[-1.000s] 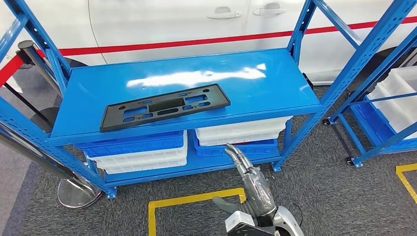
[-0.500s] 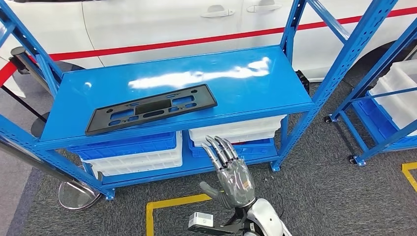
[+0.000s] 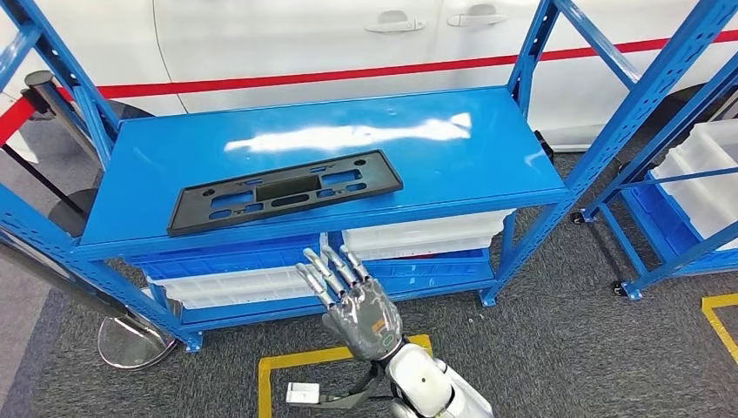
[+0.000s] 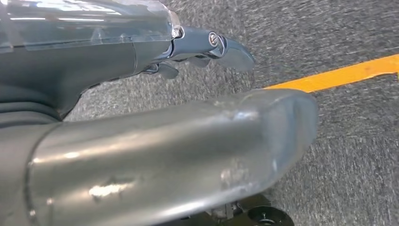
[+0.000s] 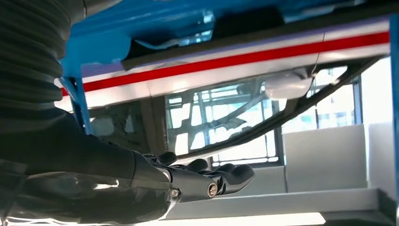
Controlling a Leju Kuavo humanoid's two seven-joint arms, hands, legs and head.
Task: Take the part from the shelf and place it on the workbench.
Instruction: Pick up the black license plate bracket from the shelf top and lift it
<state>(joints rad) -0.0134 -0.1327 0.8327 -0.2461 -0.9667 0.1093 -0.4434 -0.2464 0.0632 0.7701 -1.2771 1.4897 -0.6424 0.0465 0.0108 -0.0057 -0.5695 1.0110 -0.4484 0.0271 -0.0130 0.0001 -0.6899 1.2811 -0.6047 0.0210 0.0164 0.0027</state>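
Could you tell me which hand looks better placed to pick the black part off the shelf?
Right. The right hand is raised, open, below the black part; the left hand hangs over the floor.

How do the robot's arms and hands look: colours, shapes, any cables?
The right hand has a grey metallic back and slim silver-and-dark segmented fingers, on a glossy silver arm with a thin black cable. The left hand shows a thick grey thumb and dark fingers.
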